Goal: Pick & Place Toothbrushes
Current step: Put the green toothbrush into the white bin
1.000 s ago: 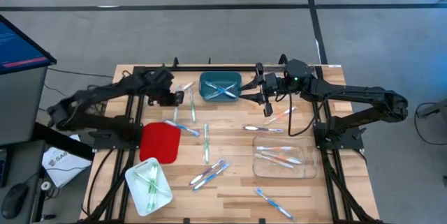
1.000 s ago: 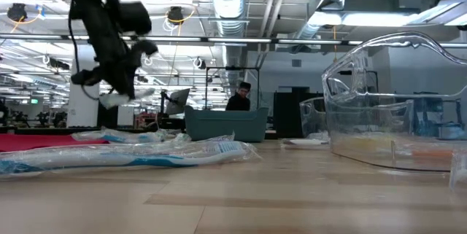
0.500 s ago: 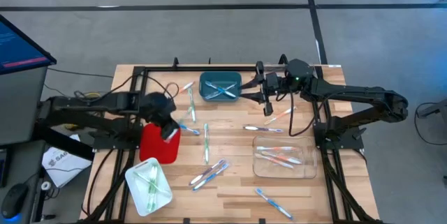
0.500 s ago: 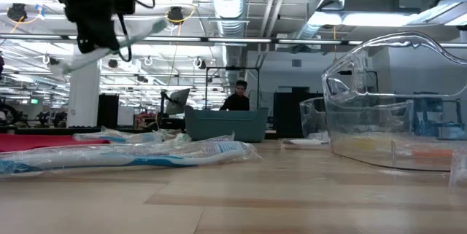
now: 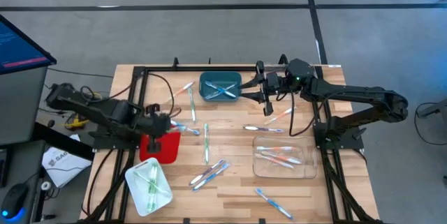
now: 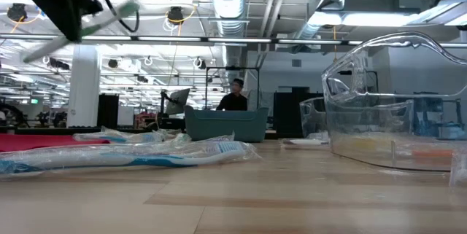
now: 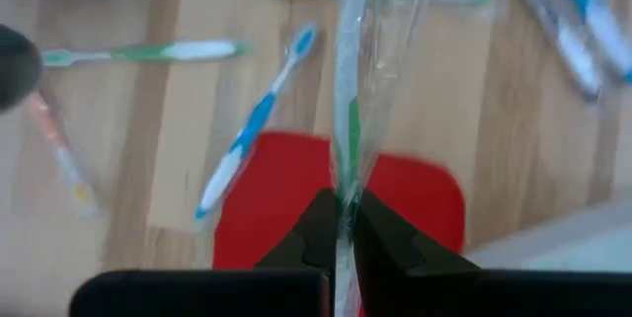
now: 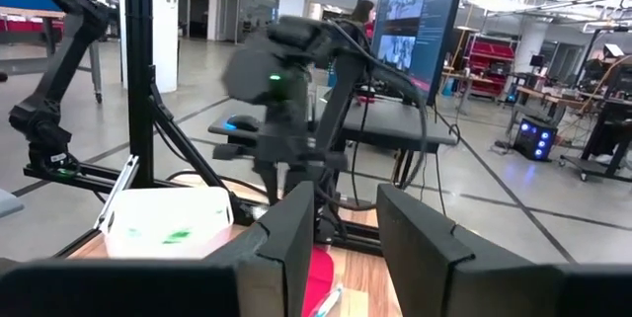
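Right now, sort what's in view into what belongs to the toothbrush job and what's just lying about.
Belongs to the job:
- wrapped green toothbrush in the shut left gripper
- loose toothbrushes on the table
- red tray
- white tray
- teal bin
- clear tray

Just lying about:
- monitor
- paper beside the table

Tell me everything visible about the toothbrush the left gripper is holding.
The green toothbrush is sealed in a clear, crinkly plastic wrapper, with a green handle showing through. The left gripper is shut on it near one end, so it sticks out forward from the fingers, lifted clear above the red tray. In the low view it shows as a blurred, tilted streak high over the table. Nothing else touches it.
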Controlling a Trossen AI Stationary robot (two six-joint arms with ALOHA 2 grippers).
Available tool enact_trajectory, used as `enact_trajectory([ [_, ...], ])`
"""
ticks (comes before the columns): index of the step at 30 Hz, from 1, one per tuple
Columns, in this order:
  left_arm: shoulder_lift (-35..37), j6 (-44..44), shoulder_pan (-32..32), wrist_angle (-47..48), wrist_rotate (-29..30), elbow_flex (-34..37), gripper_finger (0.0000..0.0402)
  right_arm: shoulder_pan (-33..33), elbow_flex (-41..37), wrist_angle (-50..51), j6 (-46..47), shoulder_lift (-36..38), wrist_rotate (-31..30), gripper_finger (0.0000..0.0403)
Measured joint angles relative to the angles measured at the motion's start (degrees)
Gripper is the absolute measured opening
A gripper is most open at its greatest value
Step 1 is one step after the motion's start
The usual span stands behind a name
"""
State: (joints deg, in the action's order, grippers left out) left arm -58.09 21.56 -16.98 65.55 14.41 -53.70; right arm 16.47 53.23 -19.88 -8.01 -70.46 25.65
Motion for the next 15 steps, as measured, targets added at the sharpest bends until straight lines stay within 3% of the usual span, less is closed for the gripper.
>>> enact_trajectory([
  [9,-14.8,8.3,-11.8,6.9,0.2,-9.5,0.0008,0.1,0.0,0.2,0.0,0.0,0.0,0.0108],
  [15,-19.8,16.5,-19.5,9.1,-2.6,-13.5,0.0009,0.4,0.0,0.8,-0.9,0.0,0.0,0.0108],
])
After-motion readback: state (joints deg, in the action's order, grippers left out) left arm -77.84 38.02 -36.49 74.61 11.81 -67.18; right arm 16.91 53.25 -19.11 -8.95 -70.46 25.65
